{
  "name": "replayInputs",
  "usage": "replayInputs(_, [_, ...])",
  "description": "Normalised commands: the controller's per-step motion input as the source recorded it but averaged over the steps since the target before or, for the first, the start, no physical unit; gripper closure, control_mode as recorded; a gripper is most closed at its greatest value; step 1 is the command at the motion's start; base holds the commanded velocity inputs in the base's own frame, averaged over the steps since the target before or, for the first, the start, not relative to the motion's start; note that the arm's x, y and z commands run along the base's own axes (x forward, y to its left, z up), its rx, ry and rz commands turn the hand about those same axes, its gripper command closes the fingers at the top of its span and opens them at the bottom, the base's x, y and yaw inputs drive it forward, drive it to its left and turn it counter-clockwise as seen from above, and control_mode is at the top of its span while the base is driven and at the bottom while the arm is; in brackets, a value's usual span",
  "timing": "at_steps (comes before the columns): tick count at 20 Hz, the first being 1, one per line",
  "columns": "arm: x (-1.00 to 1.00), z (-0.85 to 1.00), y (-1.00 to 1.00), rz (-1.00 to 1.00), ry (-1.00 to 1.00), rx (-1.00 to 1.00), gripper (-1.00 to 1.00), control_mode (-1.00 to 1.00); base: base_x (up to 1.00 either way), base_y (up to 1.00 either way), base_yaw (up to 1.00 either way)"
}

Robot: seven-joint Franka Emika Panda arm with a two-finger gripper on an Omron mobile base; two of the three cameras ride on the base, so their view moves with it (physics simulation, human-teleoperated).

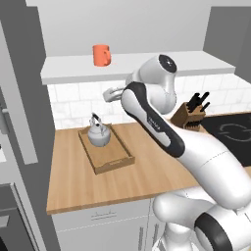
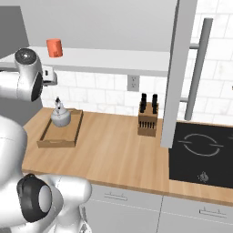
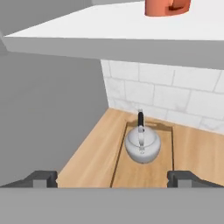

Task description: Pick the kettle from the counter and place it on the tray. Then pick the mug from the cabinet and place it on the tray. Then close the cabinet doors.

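The silver kettle stands upright in the wooden tray on the counter. The orange mug sits on the cabinet shelf. My gripper hangs open and empty above the tray, just below the shelf's front edge and short of the mug. One open cabinet door stands edge-on at the right, its bar handle showing.
A knife block stands by the tiled wall right of the tray. A black cooktop lies beyond it. A tall grey panel bounds the counter on the left. Grey drawers run below.
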Motion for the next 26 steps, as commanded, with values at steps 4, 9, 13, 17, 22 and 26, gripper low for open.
replayInputs(4, [0.01,0.40,-0.01,0.00,0.00,0.00,-1.00,-1.00,0.00,0.00,0.00])
replayInputs(9, [0.08,0.54,-0.10,0.00,-0.06,0.00,-1.00,-1.00,0.00,0.00,0.00])
replayInputs(13, [0.04,0.60,-0.23,0.00,-0.06,-0.03,-1.00,-1.00,0.00,0.00,0.00])
replayInputs(17, [0.28,0.27,-0.20,0.00,-0.17,-0.02,-1.00,-1.00,0.00,0.00,0.00])
replayInputs(22, [0.38,0.15,-0.22,0.00,-0.20,-0.02,-1.00,-1.00,0.00,0.00,0.00])
replayInputs(26, [0.33,0.05,-0.12,0.00,-0.13,-0.02,-1.00,-1.00,0.00,0.00,0.00])
